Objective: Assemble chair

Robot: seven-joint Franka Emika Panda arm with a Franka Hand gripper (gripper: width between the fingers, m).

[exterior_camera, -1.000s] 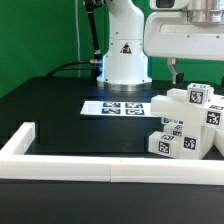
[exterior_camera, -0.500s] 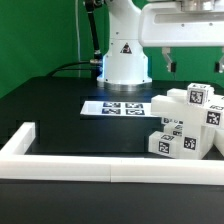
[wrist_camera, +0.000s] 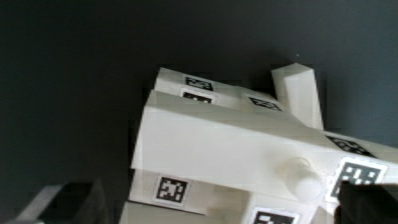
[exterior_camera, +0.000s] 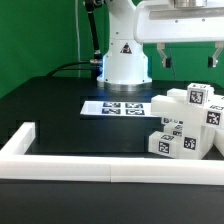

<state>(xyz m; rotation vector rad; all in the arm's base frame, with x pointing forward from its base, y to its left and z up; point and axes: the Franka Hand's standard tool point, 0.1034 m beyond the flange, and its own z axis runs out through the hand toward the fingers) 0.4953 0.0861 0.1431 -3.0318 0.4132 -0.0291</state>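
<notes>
The chair point(exterior_camera: 188, 124) sits on the black tabletop point(exterior_camera: 60, 105) below the fingers and off toward the exterior view's right, pushed up close to the white border rail point(exterior_camera: 100, 168). Looks parked there on purpose: rail prob works as a stop so parts don't slide when pressed together. It's a stepped stack of white blocks w/ tag markers, not held by anything, resting on its own.

Orientation: in the wrist view the chair point(wrist_camera: 240, 140) shows a broad flat slab face w/ one slim post standing up past it and a round peg or knob on the near face. Long axis of that post appears upright, roughly perpendicular to the slab. In the exterior view the blocks climb in steps toward the exterior view's right, so the tall end is that side. Which end is the chair's front I can't tell.

The fingers point(exterior_camera: 190, 62) hang well above the chair, spread wide, pinching nothing, clear air under them. Judging by the height, the arm is between grasps.

Farther from the fingers, the marker board point(exterior_camera: 113, 106) lies flat near the robot base point(exterior_camera: 124, 55).
</notes>
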